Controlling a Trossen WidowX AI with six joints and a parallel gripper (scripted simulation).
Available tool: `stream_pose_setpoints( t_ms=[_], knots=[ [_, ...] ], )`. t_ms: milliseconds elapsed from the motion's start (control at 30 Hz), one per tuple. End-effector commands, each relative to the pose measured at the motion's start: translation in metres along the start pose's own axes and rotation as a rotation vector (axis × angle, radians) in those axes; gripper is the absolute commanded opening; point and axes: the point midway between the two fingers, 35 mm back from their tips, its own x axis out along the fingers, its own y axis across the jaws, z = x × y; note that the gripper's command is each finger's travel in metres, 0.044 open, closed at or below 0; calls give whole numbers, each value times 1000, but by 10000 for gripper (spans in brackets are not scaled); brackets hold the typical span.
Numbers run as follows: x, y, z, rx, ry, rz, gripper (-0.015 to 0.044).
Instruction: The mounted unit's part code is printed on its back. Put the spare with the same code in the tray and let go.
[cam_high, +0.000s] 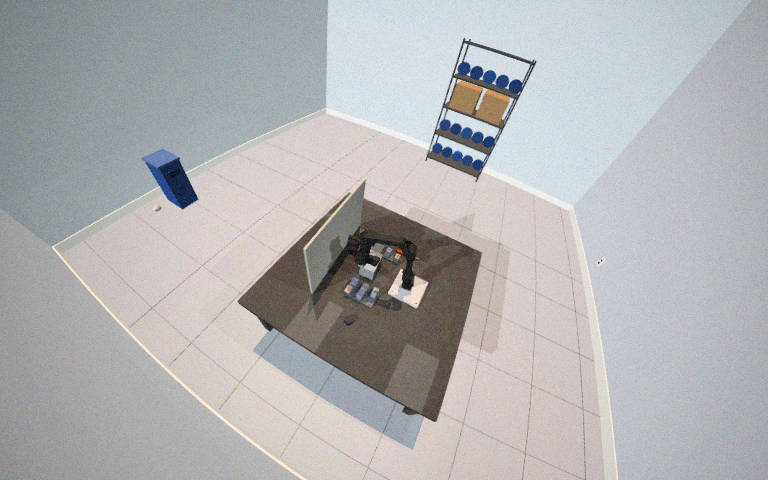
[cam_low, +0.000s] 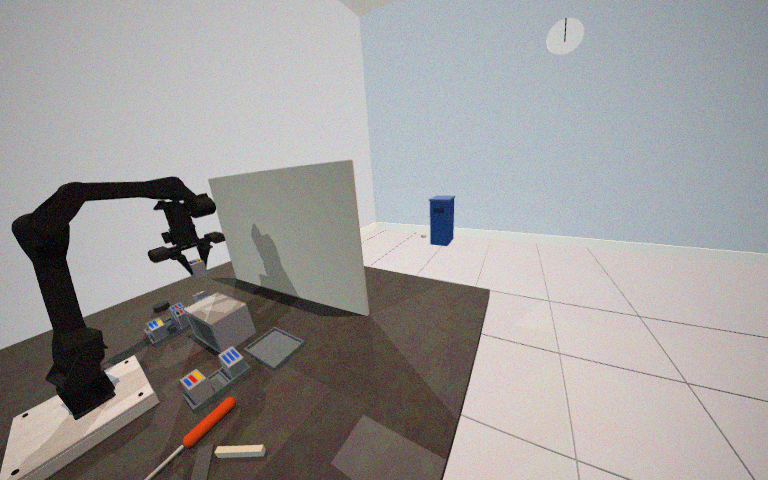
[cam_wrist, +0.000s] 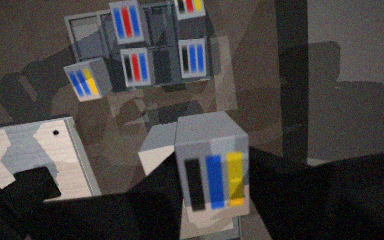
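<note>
On the left of the exterior view, the black arm (cam_low: 53, 266) rises from its pale base plate (cam_low: 33, 427) on the desk (cam_low: 351, 362) and reaches toward the upright grey panel (cam_low: 291, 234). Its fingers (cam_low: 192, 257) are clenched on a small grey block (cam_low: 197, 266), held in the air above the desk. The wrist view shows that block (cam_wrist: 212, 165) carrying black, blue and yellow stripes. Below lie two racks of striped blocks (cam_low: 164, 322) (cam_low: 212, 379), with a larger grey box (cam_low: 220, 322) between them. Just right of the box sits the shallow grey tray (cam_low: 274, 346), apart from the held block. Near the front edge lie an orange-handled screwdriver (cam_low: 206, 421) and a pale bar (cam_low: 239, 450).
</note>
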Motion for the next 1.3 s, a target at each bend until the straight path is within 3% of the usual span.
stream_pose_setpoints(
  t_ms=[0, 1267],
  knots=[
    [1, -11, -19, 13, 8, 3, 0],
    [2, -42, -231, -38, 29, 11, 0]
  ],
)
